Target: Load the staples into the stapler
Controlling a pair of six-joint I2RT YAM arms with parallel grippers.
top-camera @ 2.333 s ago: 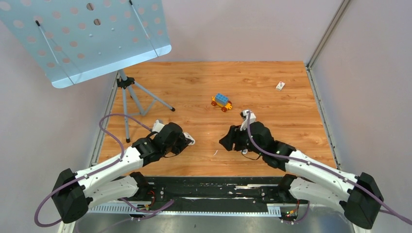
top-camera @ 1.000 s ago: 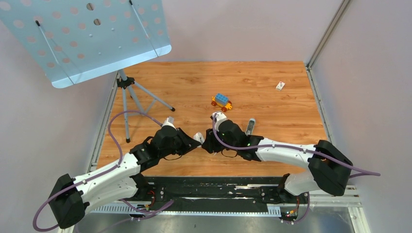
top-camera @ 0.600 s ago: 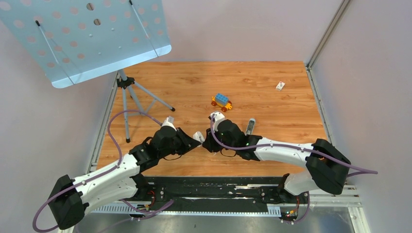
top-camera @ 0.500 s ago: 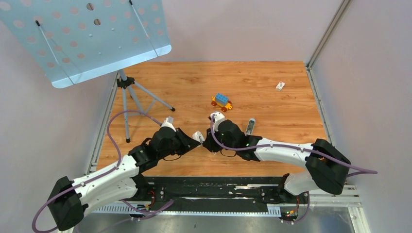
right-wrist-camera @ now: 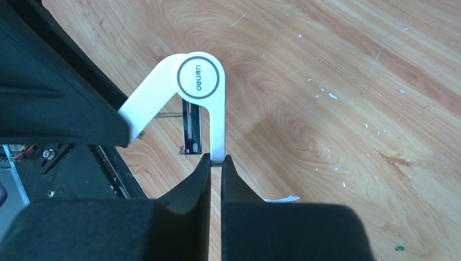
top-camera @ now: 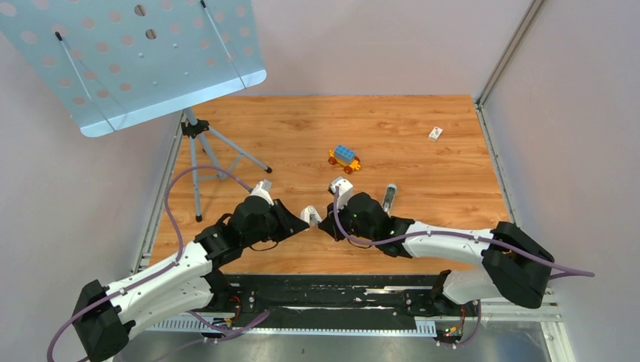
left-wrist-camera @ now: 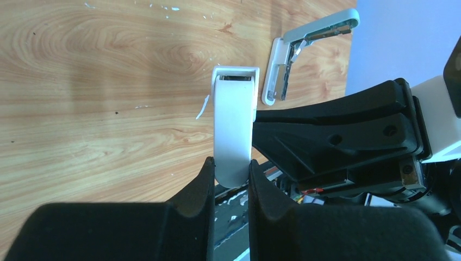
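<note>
Stapler point(top-camera: 308, 213) held off wood table point(top-camera: 302, 121), near-centre, between both arms; hinged open in V, round logo at hinge. Left gripper point(left-wrist-camera: 231, 166) clamped on one white leg, fingers pressed to both its sides. Right gripper point(right-wrist-camera: 216, 159) pinched tight on thin edge of other leg; dark magazine with spring shows between legs. Staples: cannot tell where. Pale sliver point(left-wrist-camera: 202, 107) on table near stapler; cannot tell what. Grey-white hinged piece point(top-camera: 389, 197) lies right of right gripper. Toy block car point(top-camera: 343, 158) farther back; small white box point(top-camera: 435, 133) far right.
</note>
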